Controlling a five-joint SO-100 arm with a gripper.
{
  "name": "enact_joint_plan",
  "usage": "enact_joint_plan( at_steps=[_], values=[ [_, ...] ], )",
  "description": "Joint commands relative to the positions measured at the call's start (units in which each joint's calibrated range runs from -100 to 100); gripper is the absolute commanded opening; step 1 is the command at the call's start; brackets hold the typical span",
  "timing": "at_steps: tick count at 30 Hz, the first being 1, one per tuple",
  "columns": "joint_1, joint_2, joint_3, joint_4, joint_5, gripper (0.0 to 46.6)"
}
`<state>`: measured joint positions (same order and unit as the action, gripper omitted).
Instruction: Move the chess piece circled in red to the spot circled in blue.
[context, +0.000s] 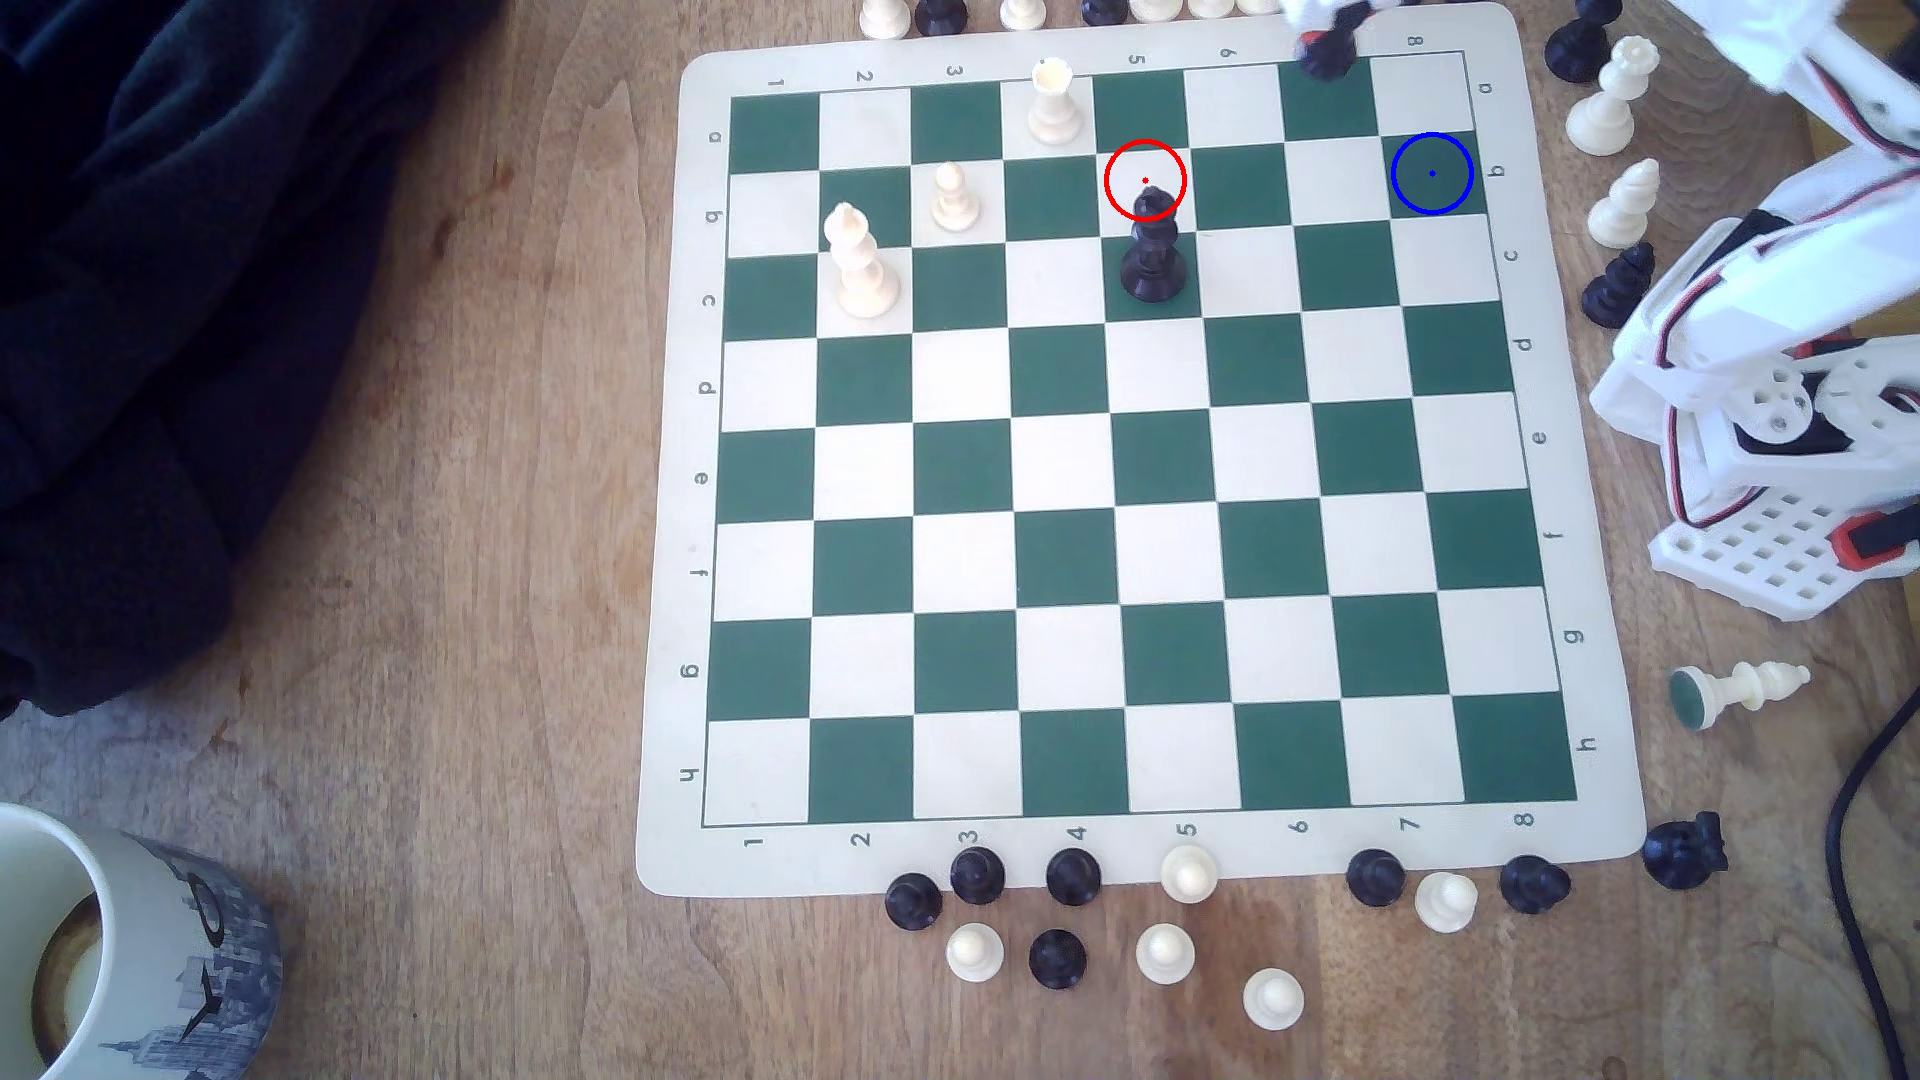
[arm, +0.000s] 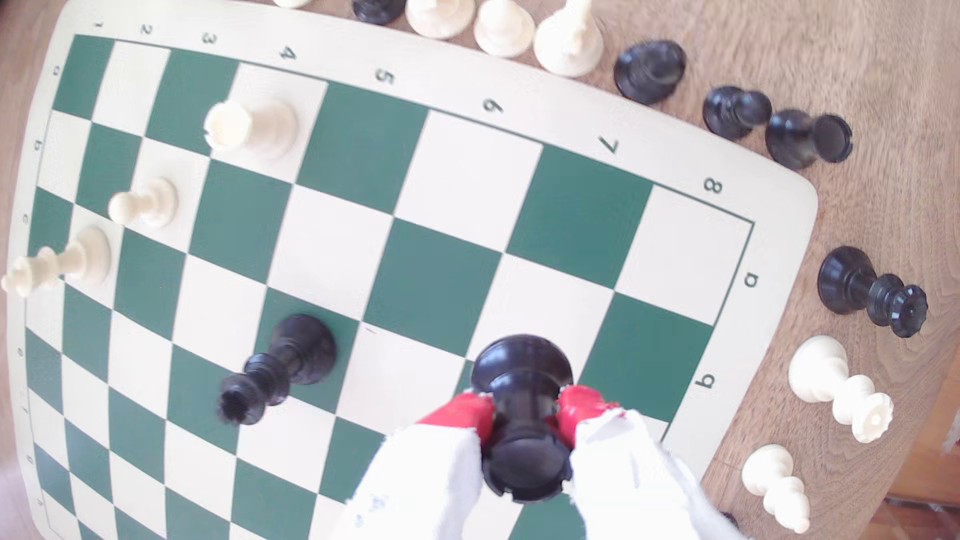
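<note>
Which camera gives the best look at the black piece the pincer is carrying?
The wrist view: the black piece sits large and sharp between the pincer's red fingertips. In the exterior view it is a small blurred dark shape at the board's far edge.

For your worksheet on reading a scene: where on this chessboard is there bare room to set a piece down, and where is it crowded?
Rows d to h of the green-and-cream chessboard are bare, as is the blue-ringed dark green square. Crowding sits in rows a to c: three cream pieces, the tall black piece, and the gripper holding the blunt-topped black piece.
</note>
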<state>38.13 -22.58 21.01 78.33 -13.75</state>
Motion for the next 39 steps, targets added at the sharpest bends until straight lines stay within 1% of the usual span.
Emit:
enact_joint_plan(
  at_steps=[1, 6, 18, 31, 39],
  values=[
    [2.8, -8.7, 8.5, -3.5, 0.5, 2.8],
    [5.3, -9.8, 15.4, -6.5, 0.9, 2.7],
    [7.4, -6.3, 26.3, -15.4, 1.3, 2.7],
    [9.0, -1.6, 29.4, -20.1, 2.4, 2.9],
    [9.2, 0.6, 29.4, -21.6, 2.5, 3.1]
  ],
)
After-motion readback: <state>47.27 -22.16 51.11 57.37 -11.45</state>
